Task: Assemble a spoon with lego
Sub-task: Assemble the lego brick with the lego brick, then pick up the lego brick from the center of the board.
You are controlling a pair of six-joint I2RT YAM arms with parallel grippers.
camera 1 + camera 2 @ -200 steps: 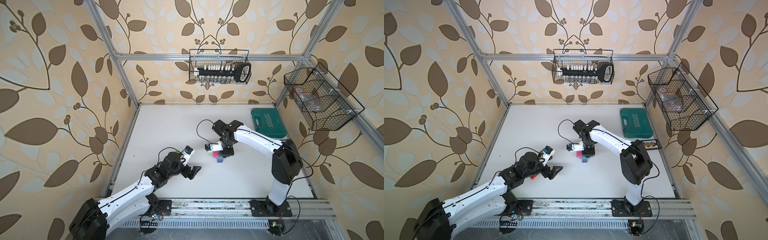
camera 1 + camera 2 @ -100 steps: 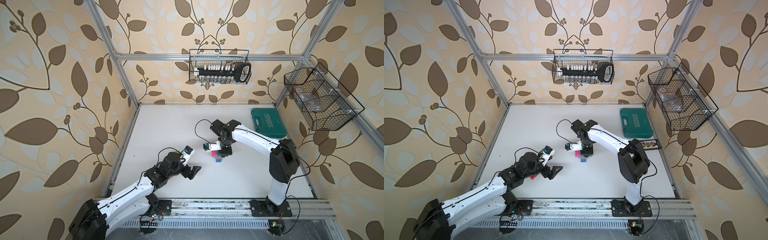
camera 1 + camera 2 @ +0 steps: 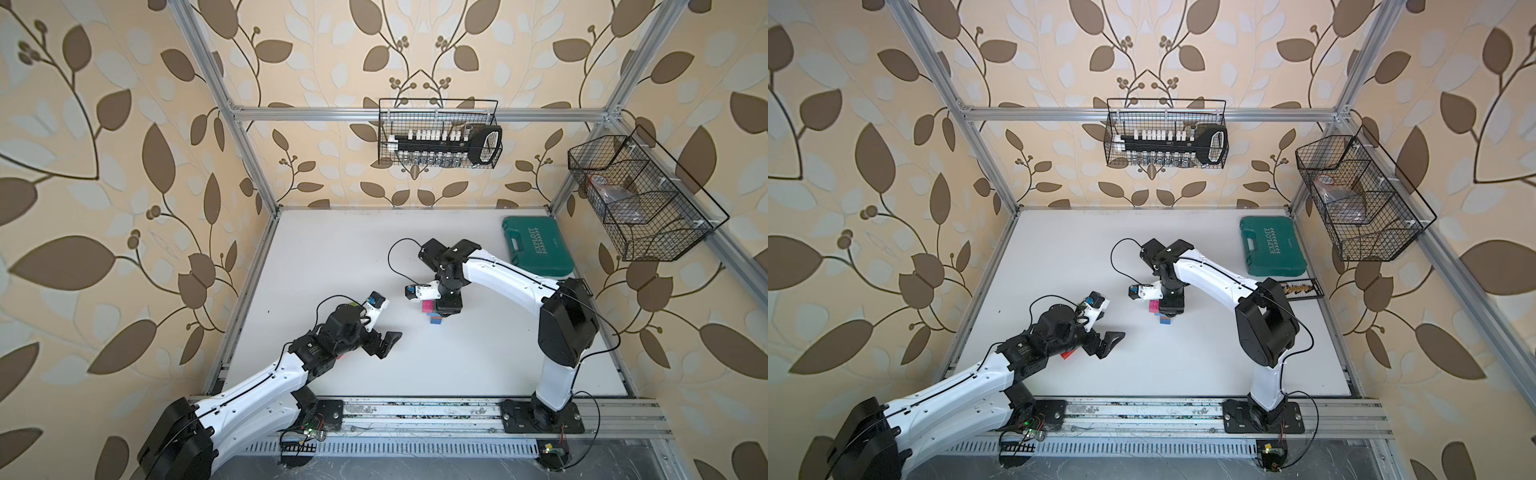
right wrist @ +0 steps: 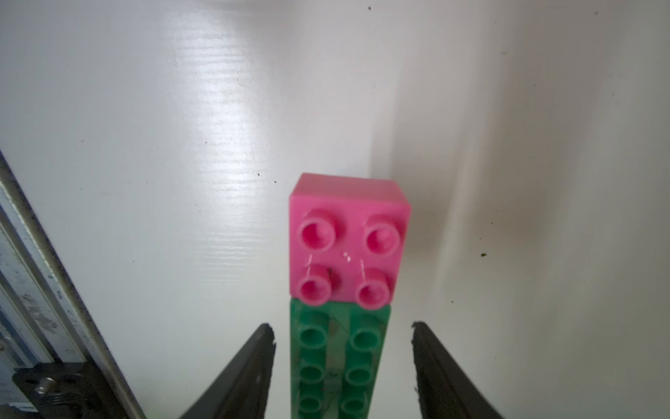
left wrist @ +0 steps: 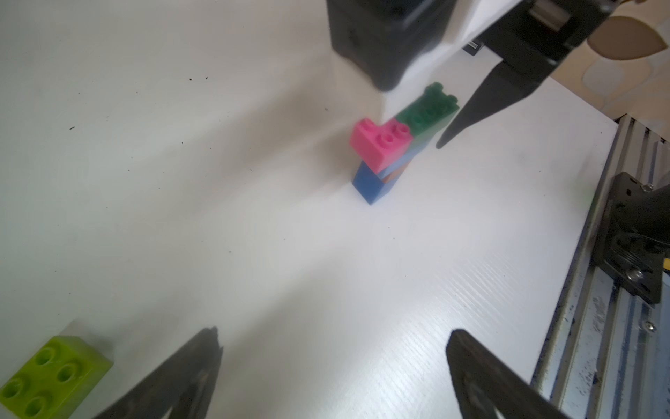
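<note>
Though the spoon [image 5: 380, 156] stands on the desk [image 3: 457, 365] with the pink brick [image 4: 348, 239] on, the lime brick [image 5: 54, 373] and red brick [image 3: 1066, 354] lie loose by my open, empty left hand [image 5: 335, 332]. My right hand [image 4: 342, 326] gapes around the green brick [image 4: 337, 362], not touching.

1. White table [image 3: 332, 249]: the brick stack [image 3: 432, 313] stands near its middle, on a blue base.
2. Teal tool case [image 3: 536, 251]: well apart from the stack, toward the back right corner.
3. Red brick [image 3: 1066, 354]: well apart from the stack, toward the front left.
4. Lime brick [image 5: 50, 373]: apart from the stack, studs up.
</note>
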